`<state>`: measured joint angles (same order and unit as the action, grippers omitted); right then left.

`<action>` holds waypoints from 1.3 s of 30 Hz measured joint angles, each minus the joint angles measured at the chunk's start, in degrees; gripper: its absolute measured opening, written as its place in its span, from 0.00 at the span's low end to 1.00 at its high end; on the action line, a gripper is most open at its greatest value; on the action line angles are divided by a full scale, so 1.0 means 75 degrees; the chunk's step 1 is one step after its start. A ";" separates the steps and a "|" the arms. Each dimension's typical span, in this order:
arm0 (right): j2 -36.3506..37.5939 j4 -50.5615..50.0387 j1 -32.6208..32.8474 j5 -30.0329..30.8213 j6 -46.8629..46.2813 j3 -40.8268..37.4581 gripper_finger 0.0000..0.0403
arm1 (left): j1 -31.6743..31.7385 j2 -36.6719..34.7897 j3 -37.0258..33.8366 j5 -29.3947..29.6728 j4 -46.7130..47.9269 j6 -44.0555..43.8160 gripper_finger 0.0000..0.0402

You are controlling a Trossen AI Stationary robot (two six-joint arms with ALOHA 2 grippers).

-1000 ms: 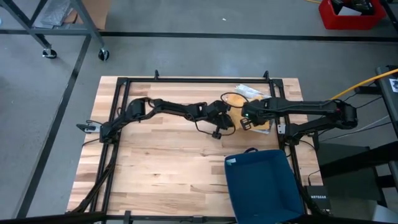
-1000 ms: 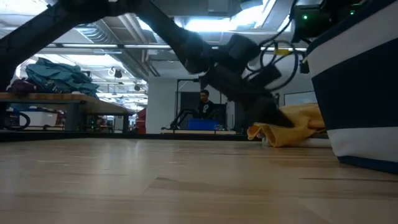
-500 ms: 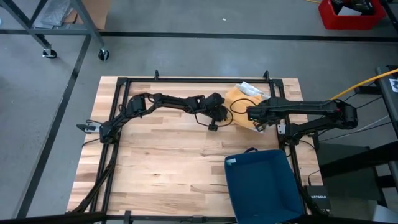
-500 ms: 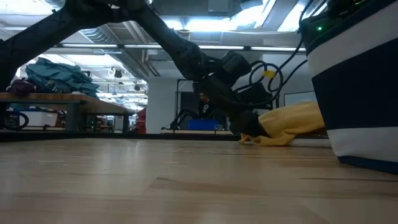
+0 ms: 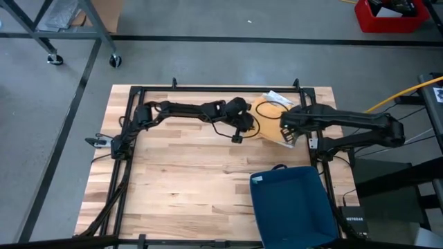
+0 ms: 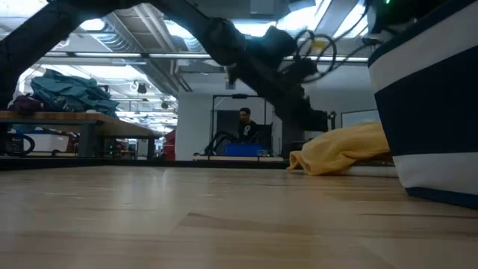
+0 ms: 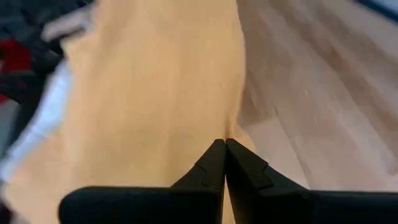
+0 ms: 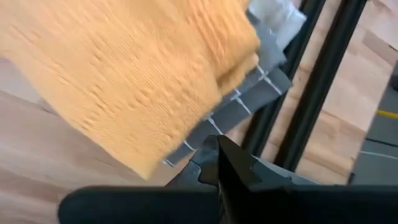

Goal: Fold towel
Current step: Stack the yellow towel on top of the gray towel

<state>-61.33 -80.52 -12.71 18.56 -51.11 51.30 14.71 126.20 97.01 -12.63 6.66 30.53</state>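
Observation:
The yellow towel lies in a low heap on the table near its far right corner, partly over a grey and white cloth. My left gripper is shut and hangs above the towel's left edge, clear of it in the low view. My right gripper is shut with nothing in it and hovers over the towel's near right edge.
A dark blue bin stands at the near right and fills the right side of the low view. Black frame rails run along the table's right edge, close to the towel. Bare wood lies to the left.
My left gripper, still shut, has gone toward the far edge and risen off the towel's left end. My right gripper has risen and drawn toward the right edge. The towel now lies uncovered as a low heap.

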 joint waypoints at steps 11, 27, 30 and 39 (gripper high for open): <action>0.0335 0.0014 -0.0003 -0.0483 0.0025 0.0316 0.01 | 0.0046 -0.0245 0.0009 0.1206 -0.2000 0.0202 0.01; 0.0331 0.2394 -0.0003 -0.0763 0.0082 0.0311 0.01 | 0.0474 0.1252 0.0418 0.1148 -0.4204 -0.0380 0.01; 0.0334 0.2760 -0.0006 -0.0766 0.0085 0.0311 0.01 | 0.0625 0.1579 0.0704 0.1123 -0.4227 -0.0851 0.00; 0.0331 0.3204 -0.0009 -0.0824 0.0083 0.0311 0.01 | 0.0524 0.1685 0.0978 0.0719 -0.3593 -0.0293 0.00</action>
<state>-58.85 -56.49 -12.78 12.39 -50.49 53.63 18.64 138.84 104.35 -7.24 -20.29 28.33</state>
